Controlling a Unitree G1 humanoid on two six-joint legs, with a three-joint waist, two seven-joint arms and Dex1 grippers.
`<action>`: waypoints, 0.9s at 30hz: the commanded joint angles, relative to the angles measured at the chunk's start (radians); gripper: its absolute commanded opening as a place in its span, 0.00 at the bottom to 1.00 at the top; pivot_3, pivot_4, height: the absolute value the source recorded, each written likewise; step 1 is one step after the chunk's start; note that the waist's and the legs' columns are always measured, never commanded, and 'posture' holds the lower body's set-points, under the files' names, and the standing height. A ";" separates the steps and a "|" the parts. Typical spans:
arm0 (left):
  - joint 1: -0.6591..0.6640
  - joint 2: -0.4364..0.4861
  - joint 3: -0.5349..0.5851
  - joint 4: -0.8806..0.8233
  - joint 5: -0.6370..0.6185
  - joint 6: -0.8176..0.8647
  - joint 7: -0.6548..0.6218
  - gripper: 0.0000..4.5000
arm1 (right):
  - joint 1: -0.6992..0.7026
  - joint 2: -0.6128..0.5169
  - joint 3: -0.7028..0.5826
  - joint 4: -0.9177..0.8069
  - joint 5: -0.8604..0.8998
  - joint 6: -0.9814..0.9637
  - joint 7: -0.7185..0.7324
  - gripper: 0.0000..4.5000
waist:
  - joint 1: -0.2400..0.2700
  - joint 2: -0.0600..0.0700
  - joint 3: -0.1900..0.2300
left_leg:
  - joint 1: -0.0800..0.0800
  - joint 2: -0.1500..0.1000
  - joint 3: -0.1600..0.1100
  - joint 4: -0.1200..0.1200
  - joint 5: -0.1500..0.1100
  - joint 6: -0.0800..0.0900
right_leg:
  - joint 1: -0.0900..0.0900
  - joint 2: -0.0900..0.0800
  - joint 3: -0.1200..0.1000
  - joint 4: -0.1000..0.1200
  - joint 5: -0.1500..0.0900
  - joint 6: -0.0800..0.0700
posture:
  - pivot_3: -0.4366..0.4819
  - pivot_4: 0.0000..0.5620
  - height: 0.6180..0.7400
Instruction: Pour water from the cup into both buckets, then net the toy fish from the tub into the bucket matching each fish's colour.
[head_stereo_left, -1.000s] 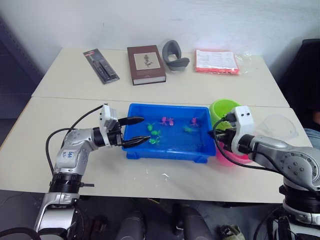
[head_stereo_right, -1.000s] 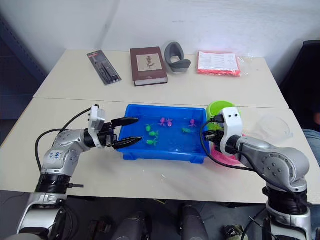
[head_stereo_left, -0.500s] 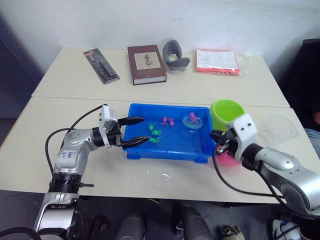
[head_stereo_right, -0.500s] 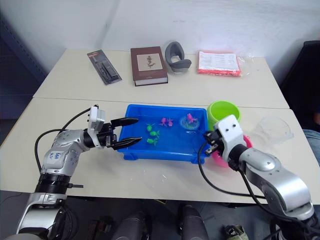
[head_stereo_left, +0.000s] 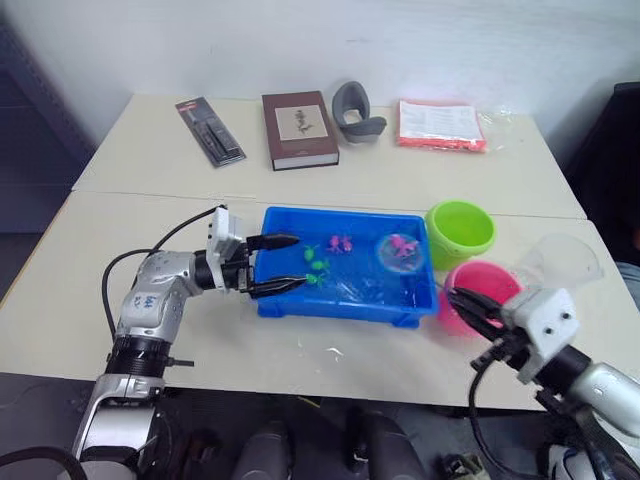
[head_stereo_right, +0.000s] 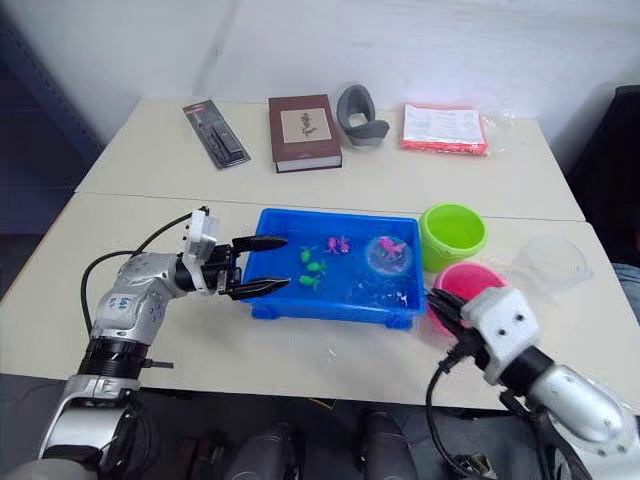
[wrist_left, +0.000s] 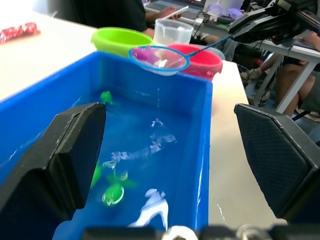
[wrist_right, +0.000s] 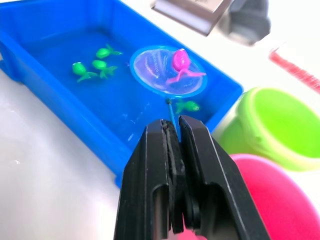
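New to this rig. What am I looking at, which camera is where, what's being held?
It's a two-armed humanoid robot at a table. Two pictures come from its head camera, looking down; the other two sit on its wrists, looking along the jaws. The right gripper is shut on the thin handle of a small light-blue-hooped net carrying a pink toy fish above the shallow blue plastic tub, where green fish float. The left gripper is open at the tub's end. A lime green pail and a pink pail stand beside it.
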 joint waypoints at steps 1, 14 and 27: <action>-0.024 -0.014 -0.014 -0.003 -0.008 0.002 -0.025 0.99 | 0.102 0.055 -0.131 -0.039 -0.038 -0.153 0.059 0.00 | -0.002 0.000 0.000 | 0.000 0.000 0.000 0.000 0.000 0.000 | 0.000 0.000 0.000 0.000 0.000 0.000 | 0.48 0.27 1.00; -0.055 -0.080 -0.057 0.029 -0.002 0.000 -0.067 0.99 | 0.287 0.160 -0.323 0.324 -0.507 -0.799 0.023 0.00 | -0.008 0.000 0.000 | 0.004 -0.001 0.005 0.000 -0.002 0.007 | 0.001 0.001 0.003 -0.002 0.001 0.002 | 0.48 0.27 1.00; -0.054 -0.107 -0.075 -0.019 -0.004 0.027 -0.048 0.99 | 0.255 0.040 -0.436 0.536 -1.267 -1.169 -0.491 0.00 | -0.006 0.001 -0.001 | 0.004 -0.003 0.004 0.000 0.002 0.000 | 0.001 0.000 0.008 0.000 0.000 0.000 | 0.48 0.27 1.00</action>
